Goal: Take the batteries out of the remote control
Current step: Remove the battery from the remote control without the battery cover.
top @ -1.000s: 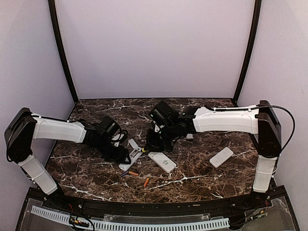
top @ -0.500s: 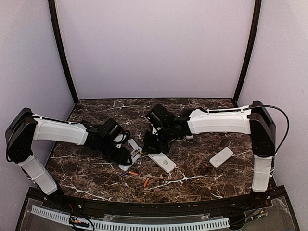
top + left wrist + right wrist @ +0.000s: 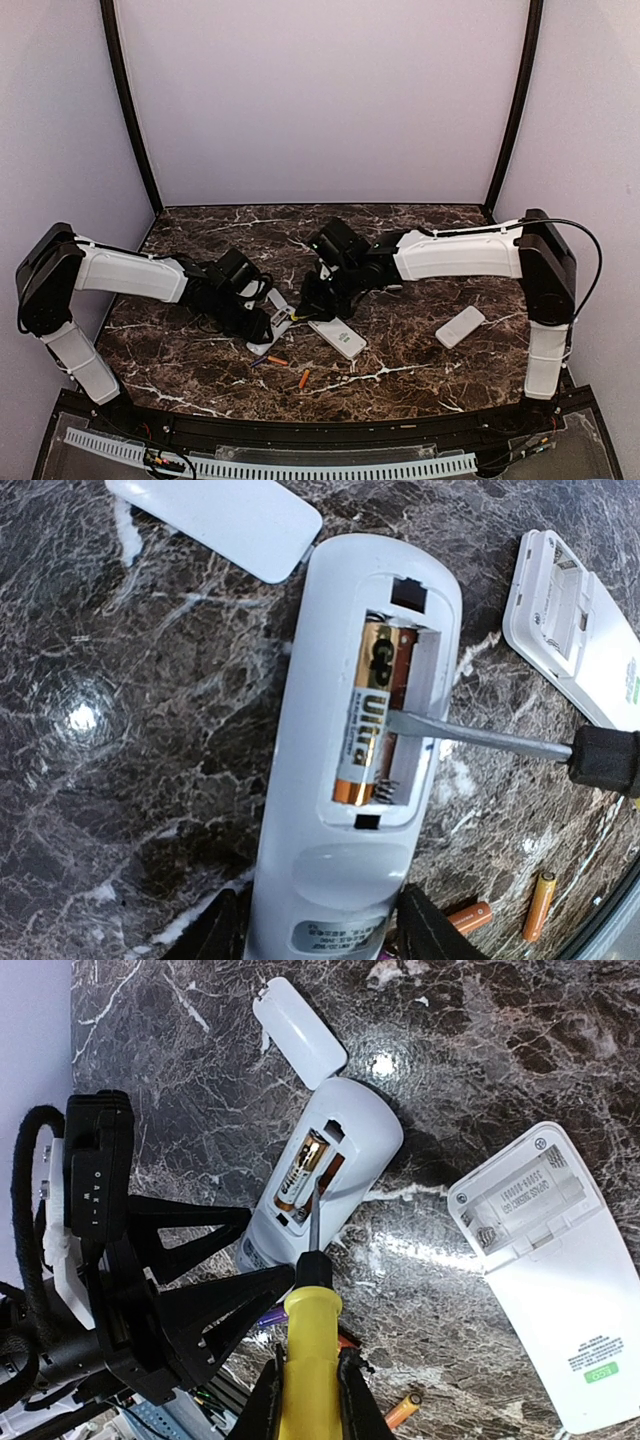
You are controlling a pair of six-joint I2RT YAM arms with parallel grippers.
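A white remote lies back-up on the marble with its battery bay open. A gold and black battery sits in the bay, with a reddish one beside it. My left gripper is shut on the remote's lower end. My right gripper is shut on a yellow-handled screwdriver. Its blade reaches into the bay, tip against the batteries. Loose orange batteries lie on the table near the remote; they also show in the top view.
A second white remote with an empty open bay lies just right of the held one. The loose battery cover lies beyond the held remote's far end. A third remote lies at the right of the table.
Both arms have shifted slightly over the held remote. The screwdriver stays at the battery bay. The left gripper has closed further; the right grip is unchanged.
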